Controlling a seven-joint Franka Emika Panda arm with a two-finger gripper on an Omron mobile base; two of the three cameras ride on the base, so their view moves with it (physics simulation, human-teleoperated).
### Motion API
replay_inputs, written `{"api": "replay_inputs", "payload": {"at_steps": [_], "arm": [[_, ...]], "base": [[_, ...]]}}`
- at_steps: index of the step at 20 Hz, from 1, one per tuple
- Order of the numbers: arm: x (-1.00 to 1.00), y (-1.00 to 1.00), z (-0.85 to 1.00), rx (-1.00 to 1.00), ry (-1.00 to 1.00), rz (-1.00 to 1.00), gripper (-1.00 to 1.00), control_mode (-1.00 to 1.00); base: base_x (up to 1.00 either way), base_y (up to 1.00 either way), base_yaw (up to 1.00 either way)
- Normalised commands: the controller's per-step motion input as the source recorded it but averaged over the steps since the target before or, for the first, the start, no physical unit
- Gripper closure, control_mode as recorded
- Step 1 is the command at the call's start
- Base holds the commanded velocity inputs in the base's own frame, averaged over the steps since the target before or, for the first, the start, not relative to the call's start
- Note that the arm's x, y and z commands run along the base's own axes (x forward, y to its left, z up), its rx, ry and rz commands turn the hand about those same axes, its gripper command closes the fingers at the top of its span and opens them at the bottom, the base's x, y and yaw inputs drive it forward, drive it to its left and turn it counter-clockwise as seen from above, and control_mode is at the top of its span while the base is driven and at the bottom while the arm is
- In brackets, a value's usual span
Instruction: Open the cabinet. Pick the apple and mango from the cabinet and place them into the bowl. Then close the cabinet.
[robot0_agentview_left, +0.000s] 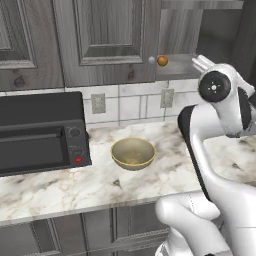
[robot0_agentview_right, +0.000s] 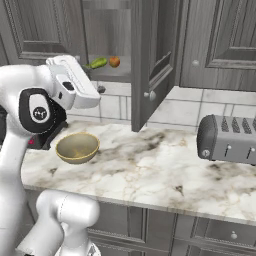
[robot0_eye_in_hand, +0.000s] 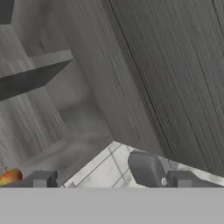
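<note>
Standing open at the top centre of the right base view, the cabinet (robot0_agentview_right: 150, 60) shows the apple (robot0_agentview_right: 114, 61) and mango (robot0_agentview_right: 97, 63) side by side on its lower shelf. In the left base view the mango is hidden and the apple (robot0_agentview_left: 162, 60) peeks past the door edge. The gripper (robot0_eye_in_hand: 111, 179), cut off at the hand view's bottom, is spread wide and empty. The bowl (robot0_agentview_right: 77, 147) sits on the tabletop (robot0_agentview_right: 165, 165), lower left.
</note>
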Motion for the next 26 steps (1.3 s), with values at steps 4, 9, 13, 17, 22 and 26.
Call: {"api": "replay_inputs", "payload": {"at_steps": [4,9,13,17,22,26], "arm": [[0.05,0.68,-0.09,0.0,-0.08,0.35,-1.0,-1.0],[0.16,0.56,0.0,0.0,-0.03,0.23,-1.0,-1.0],[0.21,0.42,0.0,0.0,-0.04,0.14,-1.0,-1.0],[0.26,0.42,0.0,0.0,-0.01,0.06,-1.0,-1.0],[0.25,0.29,0.0,0.0,-0.01,0.0,-1.0,-1.0],[0.23,0.19,0.0,0.0,-0.06,0.0,-1.0,-1.0]], "base": [[0.0,0.0,0.0],[0.0,0.0,0.0],[0.0,0.0,0.0],[0.0,0.0,0.0],[0.0,0.0,0.0],[0.0,0.0,0.0]]}}
